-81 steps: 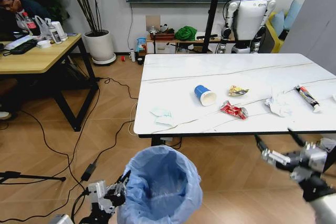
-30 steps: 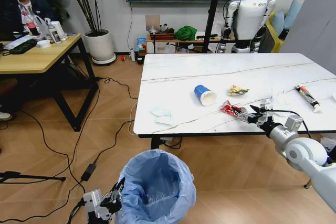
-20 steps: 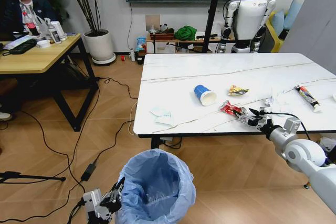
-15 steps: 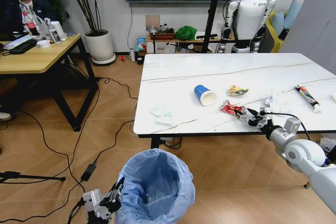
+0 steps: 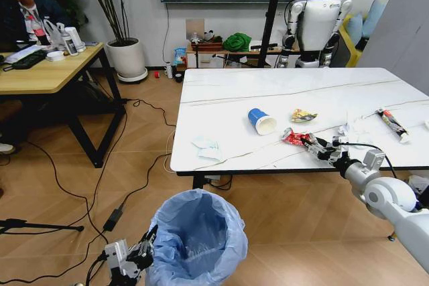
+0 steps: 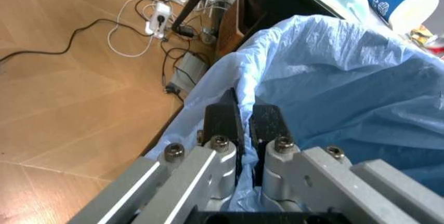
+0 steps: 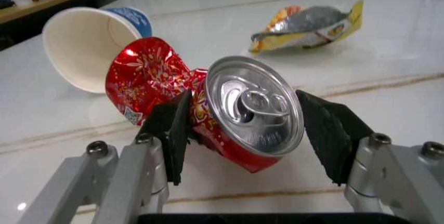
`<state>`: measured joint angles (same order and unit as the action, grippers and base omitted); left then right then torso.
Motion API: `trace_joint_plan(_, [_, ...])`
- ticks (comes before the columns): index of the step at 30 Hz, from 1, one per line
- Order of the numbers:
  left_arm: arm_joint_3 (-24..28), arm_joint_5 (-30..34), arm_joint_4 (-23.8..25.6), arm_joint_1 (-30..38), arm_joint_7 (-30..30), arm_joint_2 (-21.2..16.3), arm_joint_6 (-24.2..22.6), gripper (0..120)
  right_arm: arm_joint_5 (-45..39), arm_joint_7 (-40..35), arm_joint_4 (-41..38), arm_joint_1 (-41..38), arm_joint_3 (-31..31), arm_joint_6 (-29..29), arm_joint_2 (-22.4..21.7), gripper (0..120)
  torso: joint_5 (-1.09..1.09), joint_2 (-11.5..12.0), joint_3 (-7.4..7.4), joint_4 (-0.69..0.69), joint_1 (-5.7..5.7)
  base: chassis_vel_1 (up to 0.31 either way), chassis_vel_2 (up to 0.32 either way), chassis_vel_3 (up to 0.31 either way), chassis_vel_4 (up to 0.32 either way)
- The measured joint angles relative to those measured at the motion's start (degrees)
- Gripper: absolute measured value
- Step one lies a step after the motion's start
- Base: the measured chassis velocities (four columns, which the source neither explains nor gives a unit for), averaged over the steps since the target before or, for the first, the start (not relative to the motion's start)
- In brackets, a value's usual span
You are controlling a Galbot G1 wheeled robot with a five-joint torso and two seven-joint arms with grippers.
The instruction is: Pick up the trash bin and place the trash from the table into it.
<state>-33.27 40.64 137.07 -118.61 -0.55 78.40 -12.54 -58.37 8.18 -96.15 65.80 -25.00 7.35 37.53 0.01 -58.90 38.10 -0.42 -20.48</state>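
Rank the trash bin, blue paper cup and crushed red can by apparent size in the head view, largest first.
1. trash bin, though it is nearest the camera
2. blue paper cup
3. crushed red can, between the right tool's fingers

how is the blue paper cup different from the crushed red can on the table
The blue paper cup keeps its round shape, while the crushed red can is dented and crumpled. The cup's wide mouth is open, showing a white inside; the can shows a silver lid with a pull tab. The cup lies free on the table, whereas the can is held between the fingers of the right gripper. Both lie on their sides on the marble top.
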Motion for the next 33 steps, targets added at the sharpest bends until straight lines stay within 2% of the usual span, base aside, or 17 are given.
trace_joint_plan(4, [0.23,0.1,-0.02,0.23,-0.08,-0.93,0.0,0,-0.65,0.26,-4.21,2.72,-3.43,-0.2,-1.26,51,-0.01,0.0,0.0,0.0,0.0,0.0,0.0,0.0,0.0])
trace_joint_plan(5, [0.99,0.8,-0.07,0.58,-0.13,-2.17,0.02,0,-1.09,0.92,-9.51,7.32,-8.15,-0.9,-2.61,51,-0.01,0.0,0.0,-0.01,0.0,0.0,0.0,0.0,0.0])
trace_joint_plan(8, [2.83,1.84,-1.04,1.93,-0.33,-3.8,0.11,0,-1.39,2.87,-16.25,13.76,-13.94,-2.96,-4.91,51,-0.04,0.0,-0.01,-0.05,0.0,0.0,0.0,0.0,0.0])
trace_joint_plan(13, [3.72,2.3,-1.71,2.82,-0.44,-4.27,0.28,0,-1.45,4.01,-20.41,15.46,-14.7,-4.32,-5.77,51,-0.02,0.0,-0.01,-0.04,0.01,0.0,0.0,0.0,0.0])
trace_joint_plan(15, [4.32,3.12,-2.24,3.94,-0.77,-4.53,0.34,0,-1.45,4.49,-24.27,15.54,-13.09,-5.52,-6.21,51,0.0,0.0,-0.01,0.02,0.01,0.0,0.0,0.0,0.0])
trace_joint_plan(17, [4.53,3.5,-2.53,4.53,-0.96,-4.63,0.34,0,-1.24,4.74,-26.5,15.23,-11.21,-6.25,-6.71,51,-0.02,0.0,-0.01,-0.01,0.0,0.0,0.0,0.0,0.0])
trace_joint_plan(20, [4.58,4.2,-3.1,5.52,-1.23,-4.29,0.35,0,1.47,7.16,-30.91,14.44,-3.63,-9.11,-10.29,51,-0.03,0.0,0.0,0.01,0.0,0.0,0.0,0.0,0.0])
trace_joint_plan(29, [5.03,5.09,-3.67,6.46,-1.84,-4.46,0.17,0,10.24,11.52,-33.82,16.06,6.38,-13.12,-13.15,51,0.0,0.0,-0.01,-0.02,0.01,0.0,0.0,0.0,0.0])
trace_joint_plan(33, [5.18,5.76,-3.63,6.42,-2.41,-4.12,-0.09,0,11.5,12.25,-34.14,15.96,7.56,-13.29,-14.43,51,-0.01,0.0,0.0,-0.01,0.0,0.0,0.0,0.0,0.0])
